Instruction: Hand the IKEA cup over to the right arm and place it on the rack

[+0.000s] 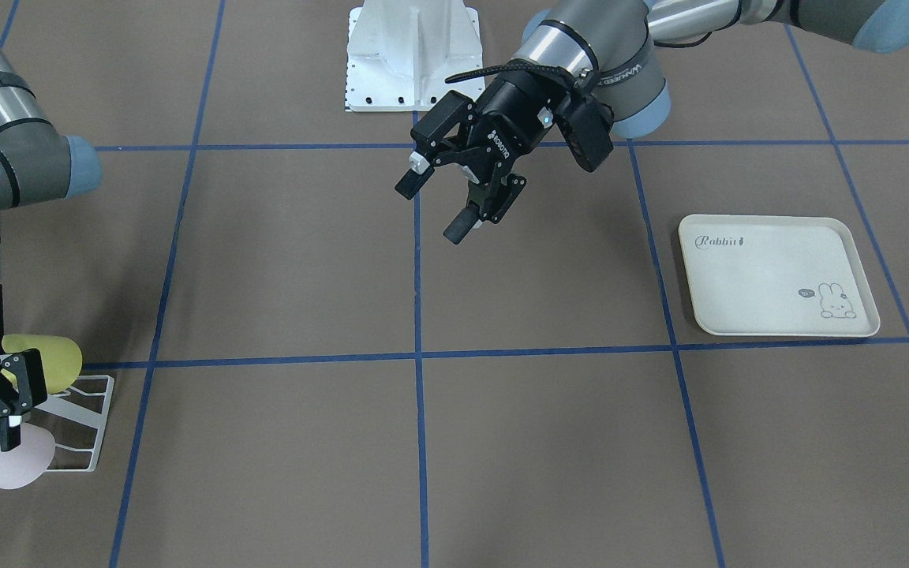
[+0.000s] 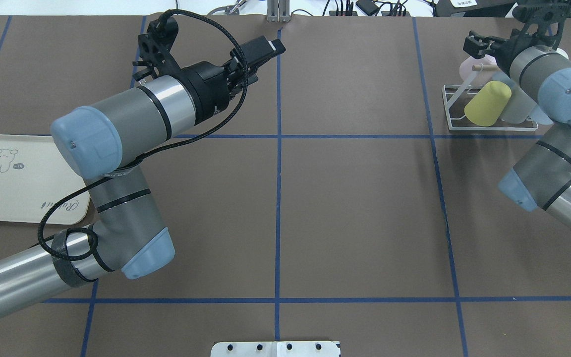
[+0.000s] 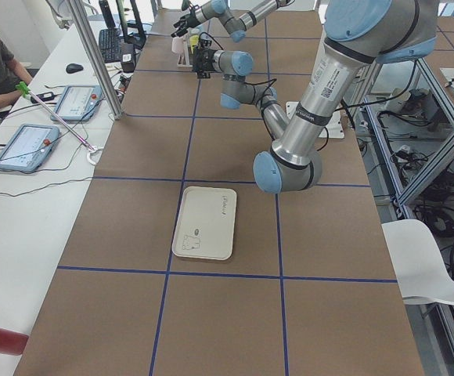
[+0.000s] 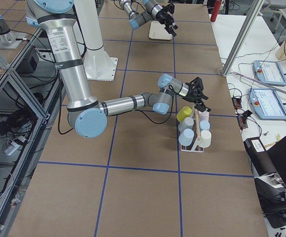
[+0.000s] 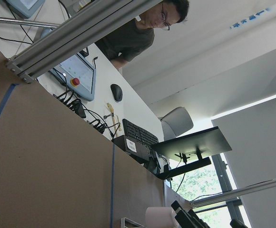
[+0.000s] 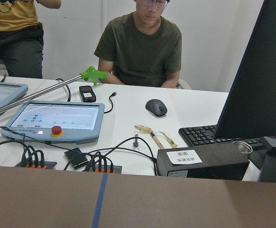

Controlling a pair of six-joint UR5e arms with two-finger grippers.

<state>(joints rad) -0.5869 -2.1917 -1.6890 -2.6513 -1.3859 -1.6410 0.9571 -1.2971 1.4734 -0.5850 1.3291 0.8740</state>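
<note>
The pale pink IKEA cup (image 1: pixel 24 461) lies tilted at the end of the white wire rack (image 1: pixel 96 442), its mouth facing away from the yellow cup. My right gripper (image 1: pixel 1 426) hangs right over it, jaws spread, one fingertip (image 1: pixel 8 435) at the cup's rim. From overhead the pink cup (image 2: pixel 467 67) shows just under the right gripper (image 2: pixel 476 47), at the far end of the rack (image 2: pixel 488 129). My left gripper (image 1: pixel 432 211) hovers open and empty over the table's middle, far from the rack, and points away from the robot in the overhead view (image 2: pixel 265 49).
A yellow cup (image 2: pixel 486 109) and several pale cups (image 4: pixel 187 131) also sit on the rack. A cream rabbit-printed tray (image 1: pixel 770 276) lies flat on the robot's left side. The white base plate (image 1: pixel 413 55) stands at the robot's edge. People sit beyond the far table edge.
</note>
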